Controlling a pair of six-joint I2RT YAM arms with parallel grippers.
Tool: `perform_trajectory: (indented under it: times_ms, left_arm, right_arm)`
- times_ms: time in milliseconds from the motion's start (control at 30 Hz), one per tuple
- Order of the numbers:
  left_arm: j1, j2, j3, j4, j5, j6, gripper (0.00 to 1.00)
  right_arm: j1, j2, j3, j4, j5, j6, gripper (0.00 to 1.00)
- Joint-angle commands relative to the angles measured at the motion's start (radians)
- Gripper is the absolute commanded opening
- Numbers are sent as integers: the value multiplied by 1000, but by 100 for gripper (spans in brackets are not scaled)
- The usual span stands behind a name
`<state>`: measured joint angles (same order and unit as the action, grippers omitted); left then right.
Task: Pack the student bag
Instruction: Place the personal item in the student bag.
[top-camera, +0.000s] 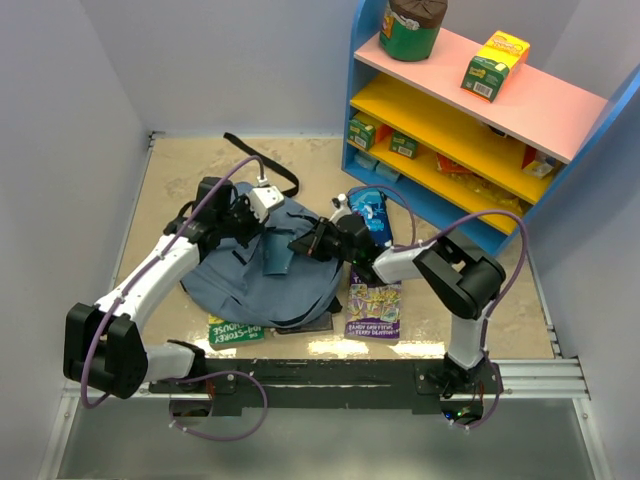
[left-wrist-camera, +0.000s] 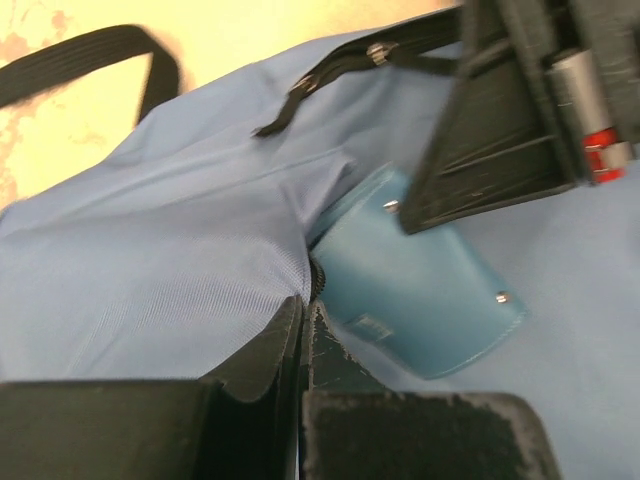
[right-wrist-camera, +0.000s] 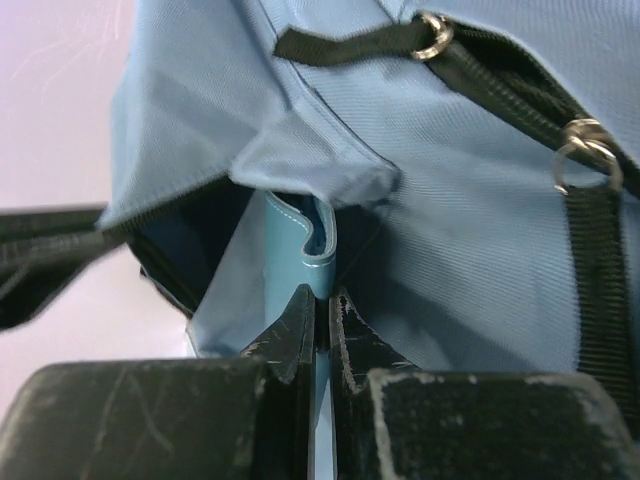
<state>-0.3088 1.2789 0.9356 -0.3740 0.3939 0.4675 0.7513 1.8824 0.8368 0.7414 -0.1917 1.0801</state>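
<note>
Okay, my left pincer (left-wrist-camera: 305, 305) clamps the student bag (left-wrist-camera: 170, 250), probably to brace it; my right pincer (right-wrist-camera: 320, 305) clamps a teal flap (right-wrist-camera: 300, 240) ahead.

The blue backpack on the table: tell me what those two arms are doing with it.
Both arms are gripping the student bag, which lies slumped on the table. The left gripper is shut on a fold of its fabric. The right gripper is shut on a teal flap by the opening. A green book, a purple book and a pencil case lie outside the bag.
</note>
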Motion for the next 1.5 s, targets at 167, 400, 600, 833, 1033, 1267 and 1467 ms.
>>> perform_trajectory:
  times_ms: [167,400,600,833,1033,1267,1467]
  left_arm:
    - [-21,-16,42,-26,232,63,0]
    - [-19,14,26,-5,191,71,0]
    - [-19,25,37,-19,214,53,0]
    - [-18,28,23,-45,195,60,0]
    - [-16,57,-1,-26,188,54,0]
    - [0,94,-21,6,192,51,0]
    - [19,97,-14,4,201,53,0]
  right_arm:
    - [65,81,263,27,-129,-120,0]
    - [111,66,186,165,-210,-167,0]
    - [94,145,228,165,-233,-187,27]
    - [25,72,223,138,-252,-190,57]
    - [14,-86,108,-12,-186,-327,77]
    - [17,-183,42,-227,-126,-442,77]
    - [46,-245,-70,-312,-57,-483,76]
